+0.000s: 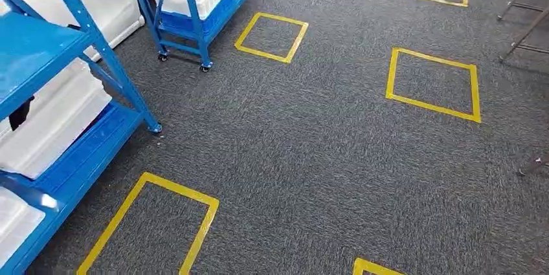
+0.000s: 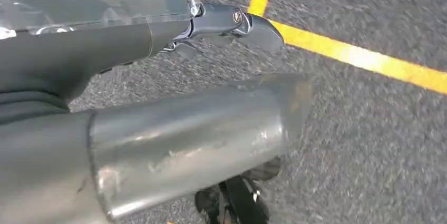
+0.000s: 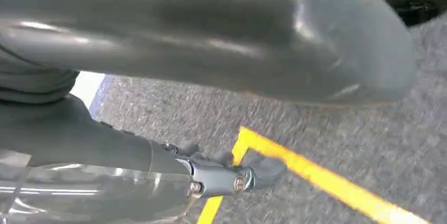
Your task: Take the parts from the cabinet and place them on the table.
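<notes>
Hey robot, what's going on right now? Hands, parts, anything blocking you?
Left hand and right hand hang over carpet, holding nothing. Blue shelving with white bins at left. Yellow floor squares ahead.

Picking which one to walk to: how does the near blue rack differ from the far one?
The near rack sits at the head view's left edge, cut off by it; the far rack stands further back, its base in full view. The far rack shows caster wheels; the near rack's visible leg ends in a plain foot. Both are blue and hold white bins.
</notes>
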`<state>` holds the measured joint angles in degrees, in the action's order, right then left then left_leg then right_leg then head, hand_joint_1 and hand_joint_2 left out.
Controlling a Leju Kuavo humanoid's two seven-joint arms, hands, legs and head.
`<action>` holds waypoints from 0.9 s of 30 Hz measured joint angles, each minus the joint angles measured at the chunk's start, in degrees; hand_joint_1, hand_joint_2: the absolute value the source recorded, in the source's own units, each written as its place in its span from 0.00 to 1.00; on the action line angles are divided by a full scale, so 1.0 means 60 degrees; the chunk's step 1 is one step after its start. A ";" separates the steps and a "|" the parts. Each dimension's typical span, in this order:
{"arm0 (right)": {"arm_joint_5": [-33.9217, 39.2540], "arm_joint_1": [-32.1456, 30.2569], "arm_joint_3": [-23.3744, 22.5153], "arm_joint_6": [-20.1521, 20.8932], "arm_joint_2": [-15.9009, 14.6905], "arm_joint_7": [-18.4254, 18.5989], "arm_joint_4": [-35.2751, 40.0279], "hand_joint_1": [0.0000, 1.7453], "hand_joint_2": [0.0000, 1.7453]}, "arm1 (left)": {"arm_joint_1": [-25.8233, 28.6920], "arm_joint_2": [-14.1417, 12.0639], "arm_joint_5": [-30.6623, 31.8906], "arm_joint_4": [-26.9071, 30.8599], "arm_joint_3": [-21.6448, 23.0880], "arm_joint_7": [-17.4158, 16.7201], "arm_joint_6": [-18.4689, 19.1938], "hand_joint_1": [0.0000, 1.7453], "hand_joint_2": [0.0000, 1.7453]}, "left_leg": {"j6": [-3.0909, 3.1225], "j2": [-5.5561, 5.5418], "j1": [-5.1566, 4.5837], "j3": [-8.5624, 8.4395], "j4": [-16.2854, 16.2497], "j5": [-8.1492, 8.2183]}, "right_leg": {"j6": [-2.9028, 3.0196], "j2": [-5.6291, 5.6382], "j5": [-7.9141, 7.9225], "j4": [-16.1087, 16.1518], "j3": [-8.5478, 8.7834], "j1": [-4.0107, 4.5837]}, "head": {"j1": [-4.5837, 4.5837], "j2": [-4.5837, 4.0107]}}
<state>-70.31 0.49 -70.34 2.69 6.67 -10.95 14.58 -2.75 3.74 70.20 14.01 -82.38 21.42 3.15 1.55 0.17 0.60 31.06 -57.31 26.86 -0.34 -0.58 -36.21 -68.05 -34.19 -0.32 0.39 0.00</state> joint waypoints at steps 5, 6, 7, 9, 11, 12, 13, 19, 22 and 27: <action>0.0000 -0.0041 -0.0047 0.0004 -0.0048 0.0000 -0.0011 0.00 0.00 | 0.0011 0.0007 0.0040 0.0000 0.0000 -0.0029 -0.0048 0.00 0.00 | -0.0041 -0.0551 0.0022 0.0007 -0.0037 -0.0015 | -0.0053 0.0102 0.0615 -0.0086 -0.0133 -0.0126 | 0.0003 0.0000; 0.0000 -0.0047 -0.0051 0.0014 -0.0055 0.0000 -0.0011 0.00 0.00 | 0.0002 0.0018 0.0040 0.0000 0.0000 -0.0036 -0.0048 0.00 0.00 | -0.0083 -0.0657 0.0034 -0.0006 -0.0051 -0.0007 | -0.0044 0.0251 0.1051 0.0745 0.0244 -0.0161 | 0.0010 0.0000; 0.0000 -0.0062 -0.0055 0.0029 -0.0066 0.0000 -0.0015 0.00 0.00 | -0.0007 0.0018 0.0040 0.0000 0.0000 -0.0047 -0.0055 0.00 0.00 | -0.0153 -0.0754 0.0050 0.0032 -0.0068 0.0000 | -0.0039 0.0730 0.1200 0.1408 0.0507 -0.0220 | 0.0018 0.0000; 0.0000 -0.0053 -0.0062 0.0055 -0.0069 -0.0007 -0.0018 0.00 0.00 | -0.0052 0.0018 0.0037 0.0000 0.0000 -0.0066 -0.0066 0.00 0.00 | -0.0314 -0.0935 0.0023 0.0129 -0.0123 -0.0024 | -0.0005 0.0694 0.1166 0.1524 0.0523 -0.0151 | -0.0018 0.0000; -0.0015 -0.0027 -0.0062 0.0073 -0.0088 -0.0007 -0.0018 0.00 0.00 | 0.0005 0.0018 0.0037 0.0000 0.0000 -0.0080 -0.0091 0.00 0.00 | -0.0460 -0.1109 0.0070 0.0169 -0.0047 -0.0081 | 0.0099 0.0550 0.1187 0.1529 0.0530 -0.0078 | -0.0018 0.0000; -0.0022 -0.0019 -0.0062 0.0080 -0.0091 -0.0011 -0.0018 0.00 0.00 | 0.0023 0.0018 0.0037 0.0000 0.0000 -0.0084 -0.0099 0.00 0.00 | -0.0526 -0.1154 0.0079 0.0182 -0.0073 -0.0054 | 0.0199 0.0437 0.1252 0.1649 0.0550 -0.0160 | -0.0018 0.0000; -0.0026 -0.0020 -0.0062 0.0087 -0.0091 -0.0015 -0.0018 0.00 0.00 | 0.0033 0.0022 0.0037 -0.0004 0.0000 -0.0091 -0.0113 0.00 0.00 | -0.0524 -0.0670 0.0072 0.0265 -0.0313 0.0143 | 0.0260 0.0324 0.1282 0.1690 0.0577 -0.0134 | -0.0037 0.0000; -0.0055 -0.0065 -0.0095 0.0124 -0.0117 -0.0029 -0.0018 0.00 0.00 | -0.0007 0.0015 0.0037 -0.0004 0.0000 -0.0098 -0.0124 0.00 0.00 | -0.0551 -0.0099 0.0068 0.1239 -0.2729 0.1145 | 0.0449 -0.0378 0.1229 0.1640 0.0532 0.0041 | -0.0150 0.0000; -0.0106 -0.0046 -0.0124 0.0142 -0.0117 -0.0062 -0.0018 0.00 0.00 | -0.0021 0.0000 0.0037 -0.0004 0.0000 -0.0095 -0.0131 0.00 0.00 | -0.0406 0.0418 0.0012 -0.0055 -0.0377 0.0185 | 0.0397 -0.0647 0.1170 0.1570 0.0570 0.0076 | -0.0161 0.0000; -0.0135 0.0061 -0.0142 0.0142 -0.0124 -0.0116 -0.0018 0.00 0.00 | 0.0014 -0.0025 0.0040 -0.0004 0.0000 -0.0087 -0.0131 0.00 0.00 | -0.0158 0.0198 -0.0051 -0.0050 -0.0031 0.0143 | 0.0157 -0.0965 0.1152 0.1582 0.0635 0.0139 | -0.0132 0.0000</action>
<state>-71.12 0.86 -71.19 3.54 5.92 -11.65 14.47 -2.67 3.58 70.44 13.99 -82.38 20.90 2.36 0.60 1.37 0.30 30.76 -57.50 27.72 0.60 -6.37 -29.30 -58.56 -30.38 0.51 -0.39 0.00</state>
